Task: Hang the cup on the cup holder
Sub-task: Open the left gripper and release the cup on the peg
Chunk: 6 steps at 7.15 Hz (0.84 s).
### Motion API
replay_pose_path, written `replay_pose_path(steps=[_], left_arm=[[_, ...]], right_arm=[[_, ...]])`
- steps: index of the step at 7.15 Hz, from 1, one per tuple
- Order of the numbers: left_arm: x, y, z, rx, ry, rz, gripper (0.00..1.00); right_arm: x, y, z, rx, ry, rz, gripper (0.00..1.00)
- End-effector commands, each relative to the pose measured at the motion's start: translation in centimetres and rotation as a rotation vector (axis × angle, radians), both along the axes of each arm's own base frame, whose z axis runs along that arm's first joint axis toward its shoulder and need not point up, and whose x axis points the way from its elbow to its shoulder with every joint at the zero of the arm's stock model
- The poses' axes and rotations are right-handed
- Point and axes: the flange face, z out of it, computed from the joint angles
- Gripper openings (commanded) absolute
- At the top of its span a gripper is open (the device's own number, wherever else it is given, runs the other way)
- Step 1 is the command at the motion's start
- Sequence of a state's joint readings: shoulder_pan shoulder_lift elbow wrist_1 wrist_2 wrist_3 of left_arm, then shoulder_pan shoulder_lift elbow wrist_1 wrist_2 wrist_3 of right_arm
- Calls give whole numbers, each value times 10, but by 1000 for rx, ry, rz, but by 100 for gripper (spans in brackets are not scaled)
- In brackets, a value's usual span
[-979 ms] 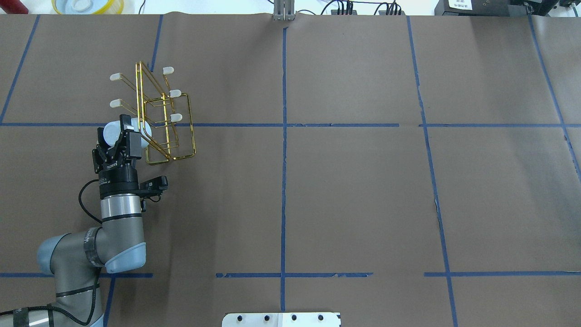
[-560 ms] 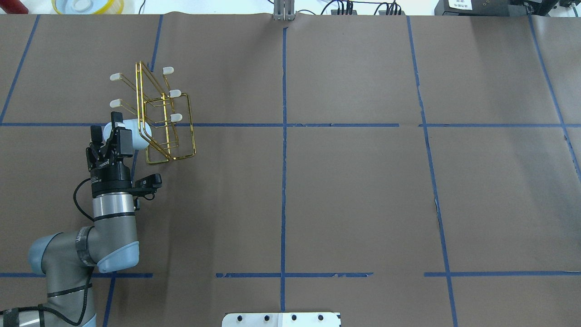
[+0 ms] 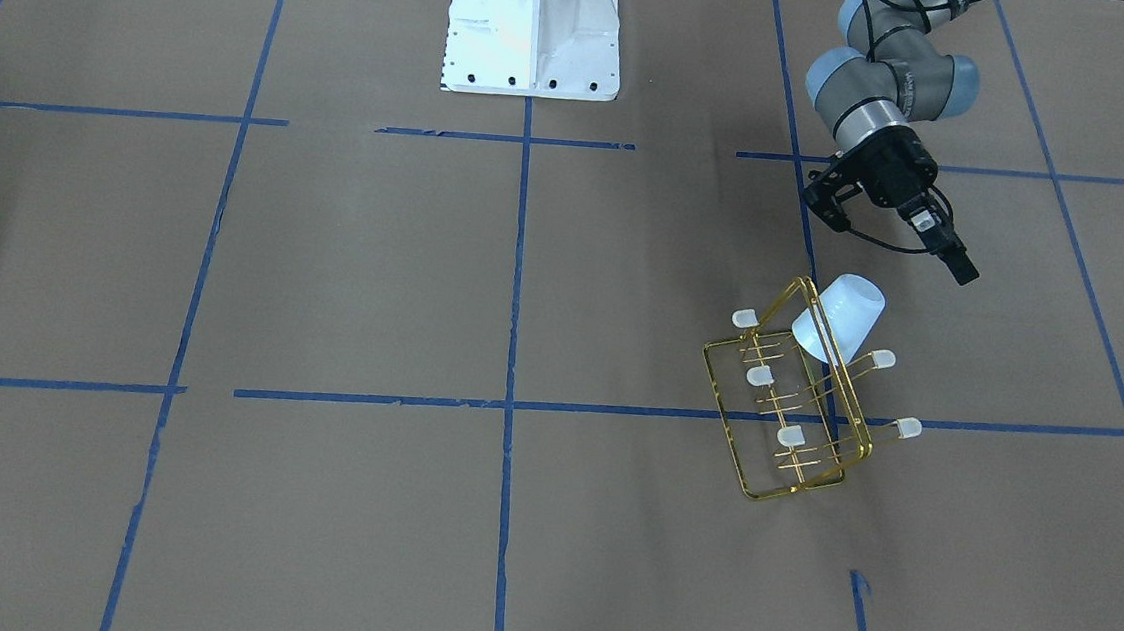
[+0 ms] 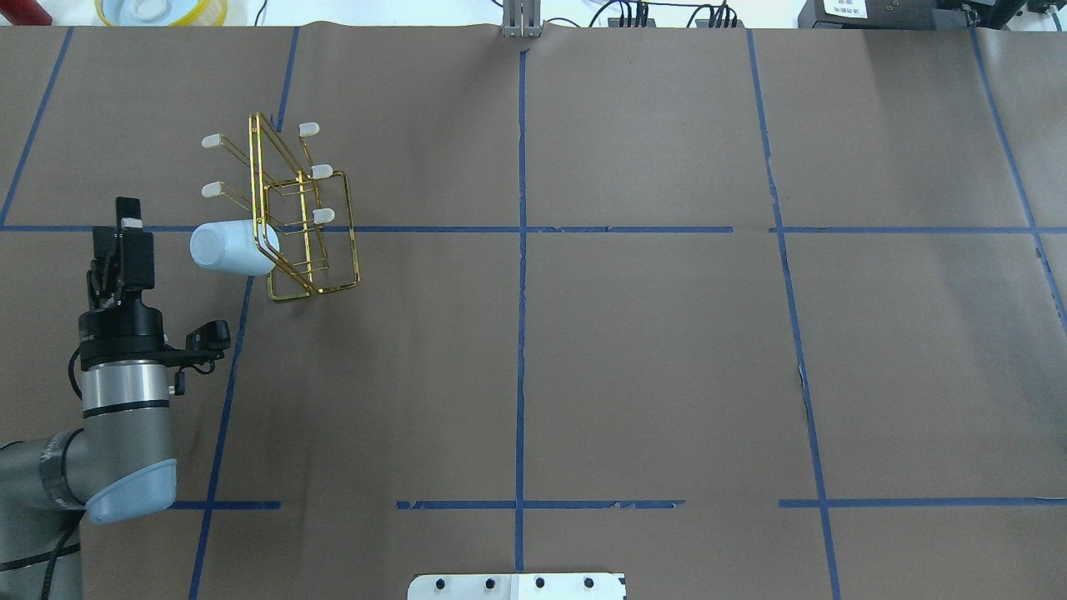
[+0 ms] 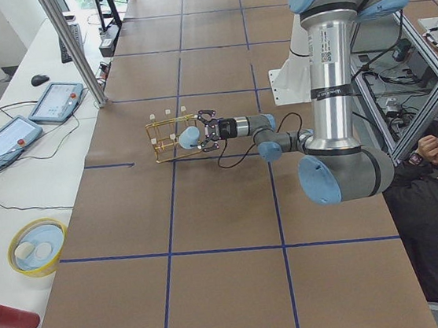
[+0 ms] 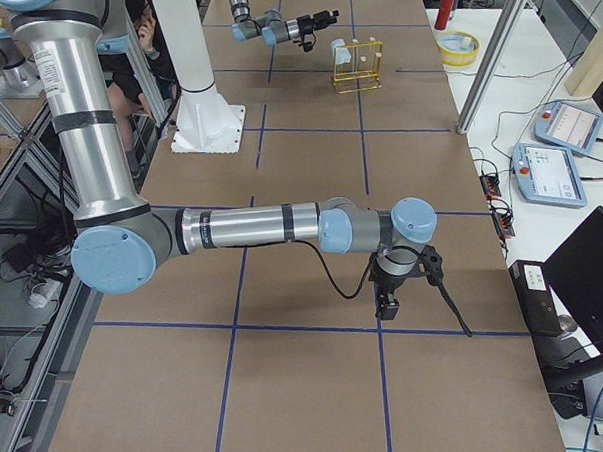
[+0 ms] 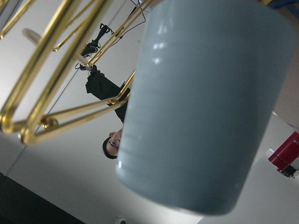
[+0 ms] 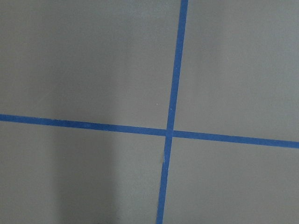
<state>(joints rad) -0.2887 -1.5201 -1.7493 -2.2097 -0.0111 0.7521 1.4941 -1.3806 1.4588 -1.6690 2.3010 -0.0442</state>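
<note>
A brown paper-covered table (image 4: 650,350) is crossed by blue tape lines (image 4: 520,333) that form a grid. All clock directions are read from the overhead view.

There is one left gripper, one cup, one cup holder and one right gripper. At the table's 9 o'clock edge the left gripper (image 4: 123,223) points toward 12 o'clock. Seen from the front, its fingers are spread apart and grasp nothing. It sits apart from the cup, at the cup's 9 o'clock.

The cup (image 4: 223,247) hangs off the table on the cup holder (image 4: 288,212), which stands at about 10 o'clock from the table's centre. The cup's long axis runs from 9 to 3 o'clock. Its closed base faces 9 o'clock and its mouth is against the gold frame at 3 o'clock. From the front the base is tipped upward.

The holder's long axis runs roughly 12 to 6 o'clock. Five white-capped prongs (image 4: 322,171) show, two reaching toward 9 o'clock and three toward 3 o'clock. The cup takes the third place on the 9 o'clock side and hides what carries it.

The right gripper (image 6: 390,300) shows only in the right side view, low over the table, and I cannot tell whether it is clenched or spread
</note>
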Motion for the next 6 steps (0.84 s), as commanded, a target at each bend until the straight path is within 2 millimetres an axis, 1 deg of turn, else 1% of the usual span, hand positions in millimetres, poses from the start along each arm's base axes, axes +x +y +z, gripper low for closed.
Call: replay_pose_path(steps=[1, 2, 3, 4, 5, 6], left_arm=[[-29, 9, 1, 55, 204, 3, 100], [-35, 11, -1, 85, 311, 1, 100], [-43, 13, -4, 124, 452, 0, 100], [-44, 13, -2, 144, 626, 14, 100], [-47, 14, 2, 140, 859, 40, 100], [-51, 16, -5, 114, 1046, 79, 100]], right_arm=[[0, 0, 0, 0, 0, 0, 100], [0, 0, 0, 0, 0, 0, 100], [0, 0, 0, 0, 0, 0, 100], [0, 0, 0, 0, 0, 0, 100], [0, -1, -1, 1, 0, 1, 100], [0, 0, 0, 0, 0, 0, 100]])
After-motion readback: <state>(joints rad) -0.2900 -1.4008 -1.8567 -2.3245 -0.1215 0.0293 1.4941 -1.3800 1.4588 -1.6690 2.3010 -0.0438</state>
